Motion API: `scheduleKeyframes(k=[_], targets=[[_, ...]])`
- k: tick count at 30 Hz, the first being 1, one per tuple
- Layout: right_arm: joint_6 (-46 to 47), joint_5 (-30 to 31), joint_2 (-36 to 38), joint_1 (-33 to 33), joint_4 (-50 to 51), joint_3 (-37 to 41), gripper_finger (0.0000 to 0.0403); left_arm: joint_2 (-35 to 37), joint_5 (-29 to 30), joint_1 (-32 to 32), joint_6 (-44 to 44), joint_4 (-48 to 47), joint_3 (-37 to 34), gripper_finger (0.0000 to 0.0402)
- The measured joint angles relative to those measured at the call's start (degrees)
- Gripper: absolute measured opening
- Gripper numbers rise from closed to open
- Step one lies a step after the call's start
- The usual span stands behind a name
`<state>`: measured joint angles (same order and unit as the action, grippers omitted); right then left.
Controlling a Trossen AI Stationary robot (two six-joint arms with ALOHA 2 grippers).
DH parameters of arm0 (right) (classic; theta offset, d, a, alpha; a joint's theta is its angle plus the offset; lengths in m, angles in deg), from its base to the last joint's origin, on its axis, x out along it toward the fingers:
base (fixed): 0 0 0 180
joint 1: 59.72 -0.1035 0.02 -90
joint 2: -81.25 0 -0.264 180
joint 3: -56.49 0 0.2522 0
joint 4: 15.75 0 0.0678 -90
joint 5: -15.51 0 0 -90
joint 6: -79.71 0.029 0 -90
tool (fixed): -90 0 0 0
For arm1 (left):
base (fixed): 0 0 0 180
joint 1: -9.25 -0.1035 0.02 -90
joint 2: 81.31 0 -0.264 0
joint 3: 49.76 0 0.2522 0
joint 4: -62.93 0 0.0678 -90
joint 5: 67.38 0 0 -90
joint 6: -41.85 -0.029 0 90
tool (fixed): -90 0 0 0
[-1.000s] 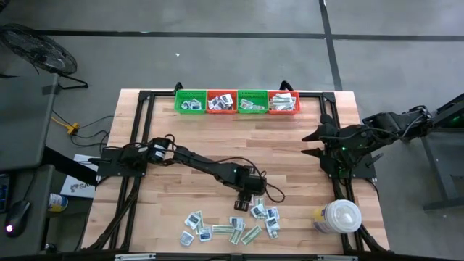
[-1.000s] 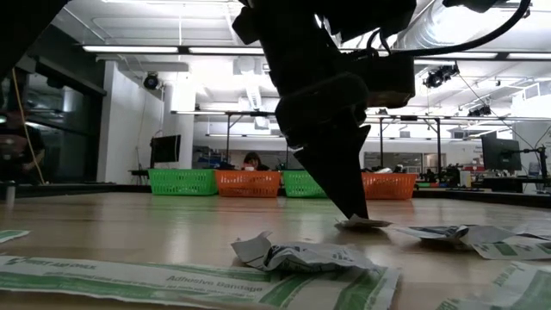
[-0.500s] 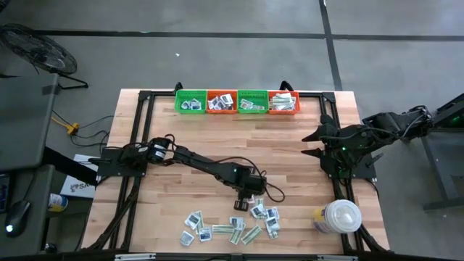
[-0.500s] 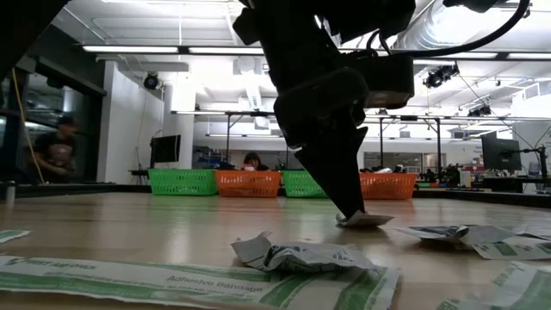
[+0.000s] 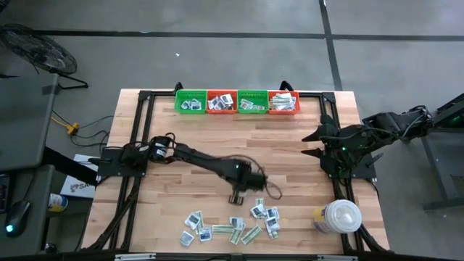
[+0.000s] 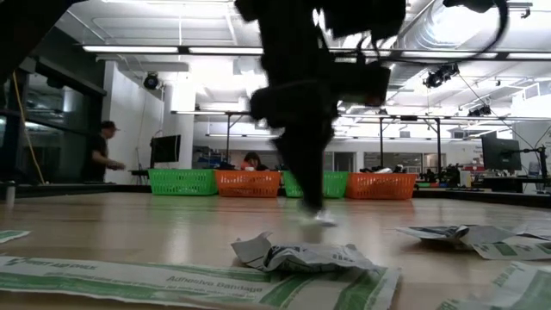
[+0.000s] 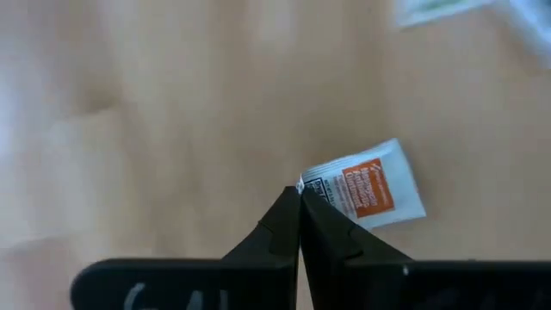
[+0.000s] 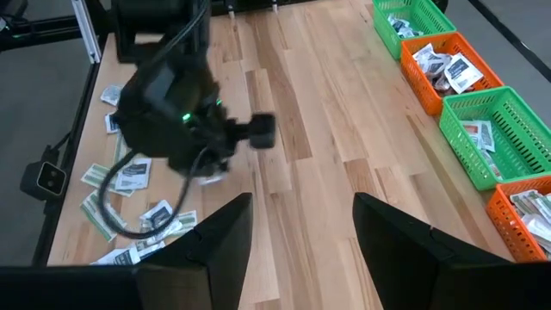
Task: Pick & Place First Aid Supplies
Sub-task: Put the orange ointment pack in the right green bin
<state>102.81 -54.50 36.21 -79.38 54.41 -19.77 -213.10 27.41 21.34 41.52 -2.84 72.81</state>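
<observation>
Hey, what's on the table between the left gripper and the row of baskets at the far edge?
Nothing: in the high view, only bare wood lies between the left gripper, shut on a small white packet, and the baskets.

I work in a big lab hall: grey concrete floor, ceiling strip lights, monitors, benches, people beyond my table

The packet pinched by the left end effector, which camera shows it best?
The left wrist view: the packet, white with an orange label, shows clearly, its corner pinched by the left end effector. The low view shows a small blur; the high and right wrist views hide it under the arm.
</observation>
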Motion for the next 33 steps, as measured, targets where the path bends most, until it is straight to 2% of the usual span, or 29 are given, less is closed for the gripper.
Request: scheduleKeyframes(k=[10, 13, 22, 29, 33], targets=[[0.0, 0.7, 0.0, 0.0, 0.2, 0.0, 0.0195, 3.9, 12.2, -4.4, -5.7, -20.8, 15.6, 0.0], [0.3, 0.9, 0.0, 0.0, 0.3, 0.0, 0.0195, 6.6, 17.0, -5.7, -6.9, -26.8, 18.2, 0.0], [0.5, 6.7, 0.0, 0.0, 0.3, 0.0, 0.0195, 17.4, 27.5, -13.4, -11.6, -31.3, 16.1, 0.0], [0.5, 12.5, 0.0, 0.0, -0.2, 0.0, 0.0195, 22.7, 28.8, -23.4, -19.4, -32.9, 14.2, 0.0], [1.7, 15.0, 0.0, 0.0, -0.2, 0.0, 0.0195, 23.8, 25.9, -30.1, -22.5, -30.7, 12.9, 0.0]])
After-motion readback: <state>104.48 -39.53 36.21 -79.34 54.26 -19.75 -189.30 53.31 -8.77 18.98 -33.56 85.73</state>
